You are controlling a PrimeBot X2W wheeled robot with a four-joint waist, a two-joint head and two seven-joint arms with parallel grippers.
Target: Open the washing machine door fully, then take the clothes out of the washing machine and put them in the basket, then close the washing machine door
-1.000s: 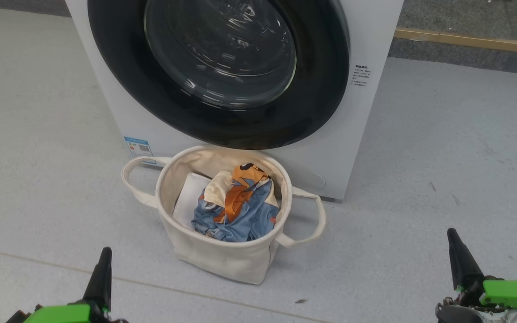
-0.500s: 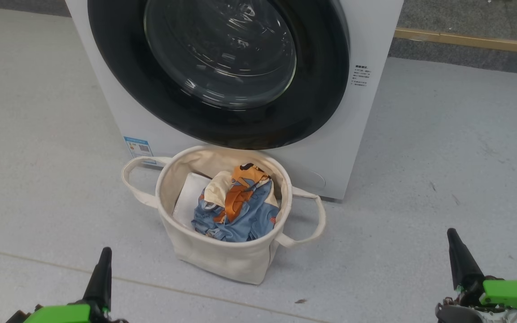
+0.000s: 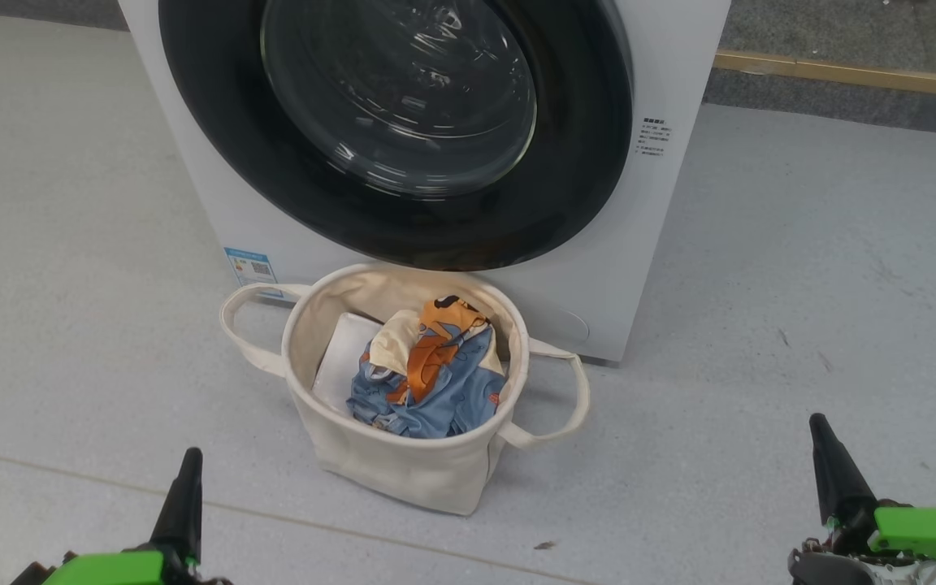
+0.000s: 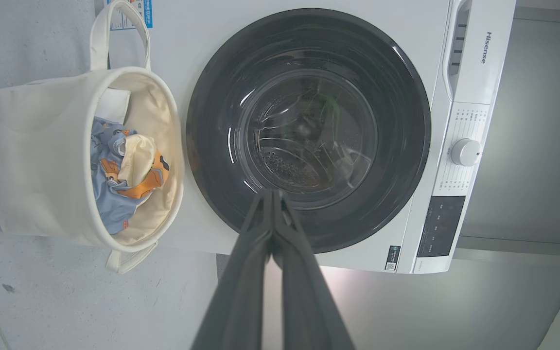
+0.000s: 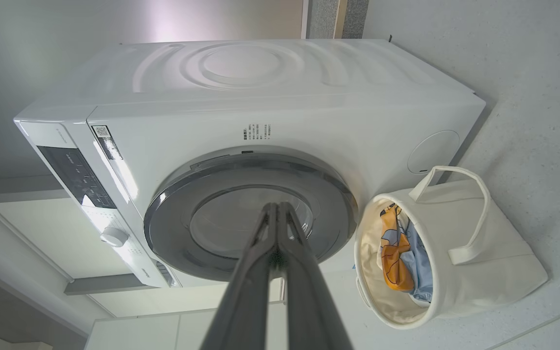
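Observation:
The white washing machine (image 3: 663,203) (image 4: 192,39) (image 5: 260,97) stands ahead with its round black-rimmed door (image 3: 403,130) (image 4: 309,131) (image 5: 251,214) flat against its front. In front of it on the floor sits the cream basket (image 3: 403,463) (image 4: 32,155) (image 5: 479,262), holding the light-blue and orange clothes (image 3: 427,374) (image 4: 119,170) (image 5: 401,248) beside a flat white sheet (image 3: 342,353). My left gripper (image 3: 189,455) (image 4: 272,194) is shut and empty at the lower left, well short of the basket. My right gripper (image 3: 819,422) (image 5: 277,206) is shut and empty at the lower right.
Grey speckled floor (image 3: 801,284) surrounds the machine and basket. A wooden strip (image 3: 850,75) runs along the floor behind the machine on the right. The control panel with a white dial (image 4: 464,151) is on the machine's top end.

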